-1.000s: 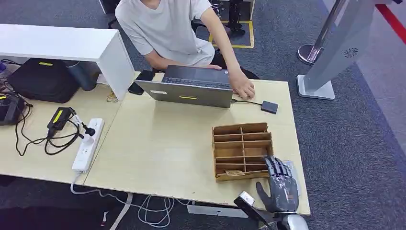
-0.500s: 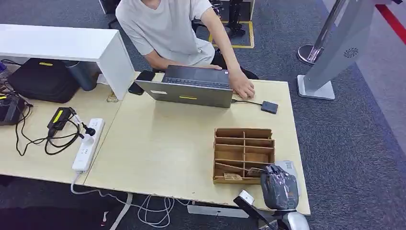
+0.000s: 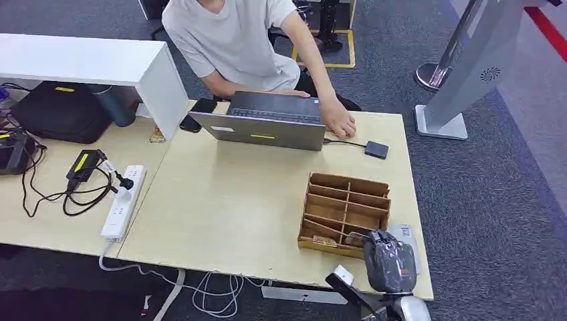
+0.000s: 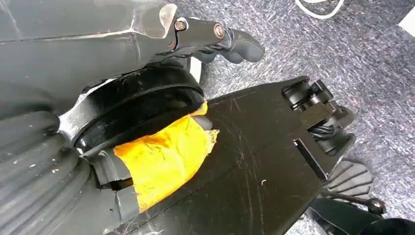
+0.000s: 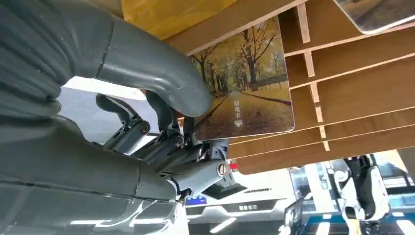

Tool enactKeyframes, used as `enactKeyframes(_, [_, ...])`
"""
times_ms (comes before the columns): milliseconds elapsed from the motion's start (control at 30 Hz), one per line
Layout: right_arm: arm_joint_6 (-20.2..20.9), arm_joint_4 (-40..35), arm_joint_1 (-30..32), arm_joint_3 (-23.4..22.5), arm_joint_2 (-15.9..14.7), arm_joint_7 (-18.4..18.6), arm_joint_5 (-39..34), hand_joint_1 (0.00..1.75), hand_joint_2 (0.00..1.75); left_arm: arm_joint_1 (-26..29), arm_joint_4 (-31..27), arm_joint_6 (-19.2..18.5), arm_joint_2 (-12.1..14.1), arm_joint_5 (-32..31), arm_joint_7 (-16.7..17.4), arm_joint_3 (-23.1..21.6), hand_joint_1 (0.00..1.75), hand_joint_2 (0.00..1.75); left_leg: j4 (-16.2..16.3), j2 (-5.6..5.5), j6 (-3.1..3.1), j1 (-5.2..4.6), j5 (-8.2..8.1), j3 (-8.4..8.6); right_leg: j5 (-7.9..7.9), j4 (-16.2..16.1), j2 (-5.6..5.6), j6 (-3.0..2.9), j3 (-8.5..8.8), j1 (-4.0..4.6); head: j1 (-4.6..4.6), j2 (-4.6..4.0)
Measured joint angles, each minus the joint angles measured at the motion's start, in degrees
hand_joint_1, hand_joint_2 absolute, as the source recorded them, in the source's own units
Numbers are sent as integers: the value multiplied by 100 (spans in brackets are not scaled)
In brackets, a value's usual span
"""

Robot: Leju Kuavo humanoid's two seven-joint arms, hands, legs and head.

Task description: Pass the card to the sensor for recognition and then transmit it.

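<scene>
Grey carpet surrounds a pale wooden table (image 3: 234, 200), on whose near right corner stands a wooden slotted tray (image 3: 344, 214). Compared with one second ago, the tray has swung from square with the table edge to a skewed angle, its far end turned rightward, and the right hand (image 3: 390, 262), then laid flat with fingers extended, is now curled at the tray's near right corner. In the right wrist view the thumb and fingers (image 5: 166, 78) pinch a card (image 5: 244, 93) printed with an autumn avenue, the card partly standing in a slot of the tray. Bare tabletop lies left of the tray; the table's right and near edges run just beside the hand. A person's hand (image 3: 339, 124) rests beside a laptop (image 3: 267, 120) at the far edge. Whether the left hand (image 4: 215, 39) is closed cannot be told.
</scene>
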Motion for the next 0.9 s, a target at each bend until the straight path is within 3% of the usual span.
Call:
enactKeyframes(300, [346, -101, -52, -70, 0, -70, -295, 175, 175, 0, 0, 0, 0, 46, 125, 0, 0, 175, 0, 1, 0, 0, 0, 2, 1, 0, 0, 0, 3, 0, 0, 0])
enactKeyframes(667, [1874, -607, -363, -98, -192, -256, -1326, 175, 175, 0, 0, 0, 2, 61, 151, -2, 0, 175, 0, 14, 5, 0, 7, 8, 12, 0, 7, -8, 4, 0, -2, 0])
enactKeyframes(900, [2124, -743, -636, -92, -372, -111, -1449, 175, 175, 1, 0, 0, 9, 94, 90, -7, 0, 175, 0, 12, 7, 0, 9, 3, 12, 1, 4, -9, 4, 0, 0, 0])
